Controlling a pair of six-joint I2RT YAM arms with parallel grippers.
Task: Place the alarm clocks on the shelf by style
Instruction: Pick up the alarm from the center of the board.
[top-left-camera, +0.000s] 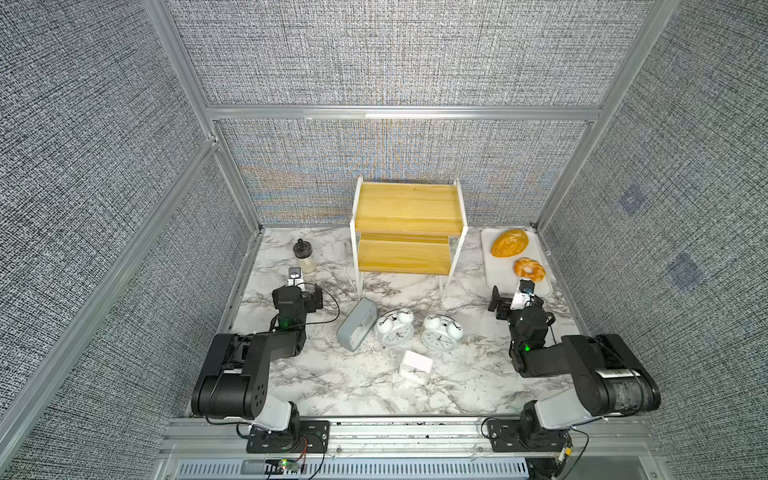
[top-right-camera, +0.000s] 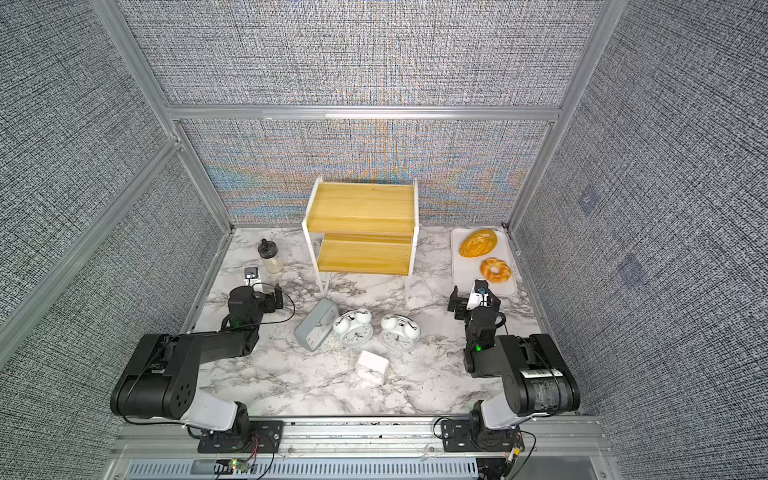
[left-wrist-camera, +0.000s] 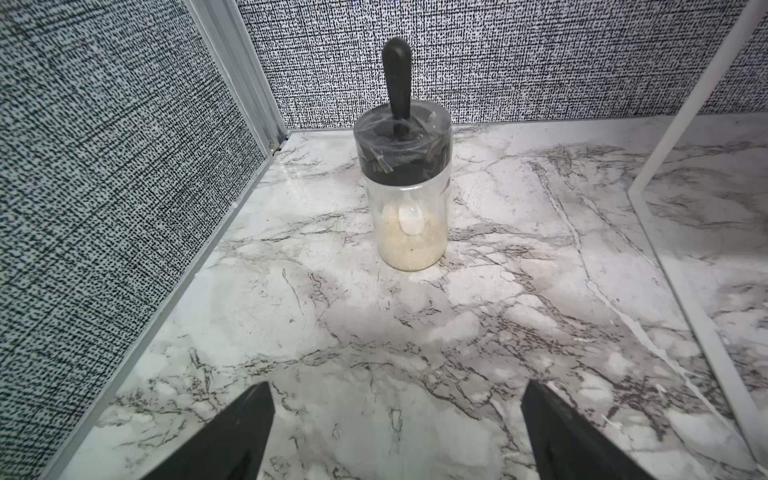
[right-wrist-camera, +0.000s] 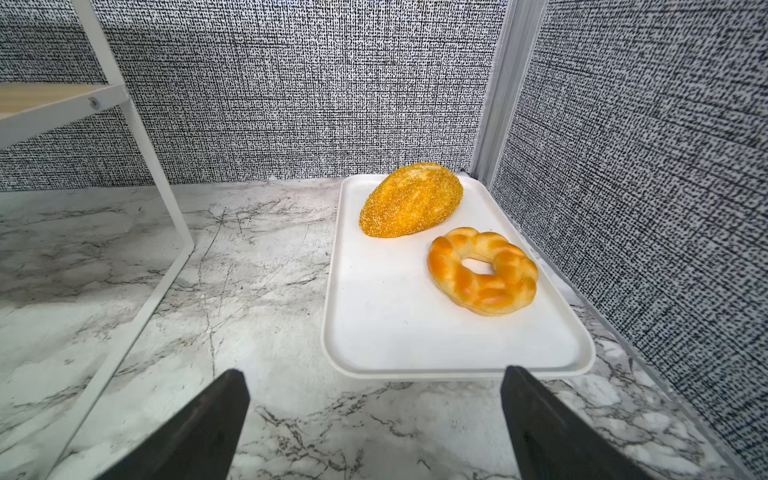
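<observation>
The shelf (top-left-camera: 405, 216) (top-right-camera: 361, 208), two yellow boards in a white frame, stands at the back centre with both boards bare. In front of it on the marble lie a grey-blue rectangular alarm clock (top-left-camera: 356, 324) (top-right-camera: 316, 324), two white twin-bell clocks (top-left-camera: 395, 330) (top-left-camera: 440, 334) and a small white rounded-square clock (top-left-camera: 415, 368) (top-right-camera: 372, 366). My left gripper (top-left-camera: 301, 293) (left-wrist-camera: 397, 384) hovers left of the clocks, open and holding nothing. Right of them my right gripper (top-left-camera: 517, 301) (right-wrist-camera: 373, 370) is likewise open. Neither wrist view shows a clock; each shows a white leg of the shelf (left-wrist-camera: 702, 104) (right-wrist-camera: 145, 166).
A clear jar (top-left-camera: 304, 255) (left-wrist-camera: 405, 187) with a black lid stands at the back left, ahead of the left gripper. A white tray (top-left-camera: 505, 270) (right-wrist-camera: 415, 324) at the back right carries a seeded loaf (right-wrist-camera: 411, 199) and a ring bun (right-wrist-camera: 482, 270). Fabric walls enclose three sides.
</observation>
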